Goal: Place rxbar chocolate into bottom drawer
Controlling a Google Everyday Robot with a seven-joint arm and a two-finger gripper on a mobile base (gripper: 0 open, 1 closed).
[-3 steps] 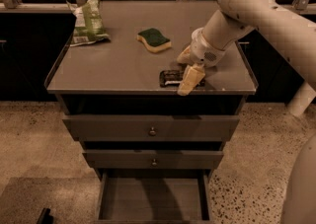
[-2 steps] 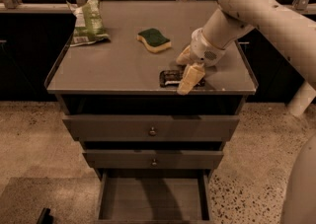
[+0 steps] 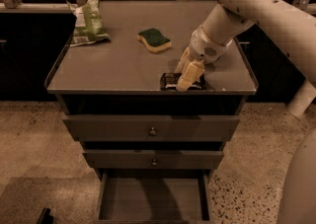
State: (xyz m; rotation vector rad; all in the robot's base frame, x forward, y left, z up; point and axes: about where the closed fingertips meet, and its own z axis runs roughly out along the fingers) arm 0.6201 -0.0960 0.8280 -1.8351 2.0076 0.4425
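The rxbar chocolate (image 3: 169,81) is a dark flat bar with white label patches. It lies on the cabinet top near the front edge, right of centre. My gripper (image 3: 182,76) is down on the bar's middle and covers part of it. The cream arm reaches in from the upper right. The bottom drawer (image 3: 153,199) is pulled out below the two upper drawers, and its flat floor holds nothing.
A green chip bag (image 3: 88,20) lies at the back left of the cabinet top (image 3: 113,65). A green-and-yellow sponge (image 3: 154,39) lies near the middle back. The two upper drawers (image 3: 152,128) with round knobs are pushed in. Speckled floor surrounds the cabinet.
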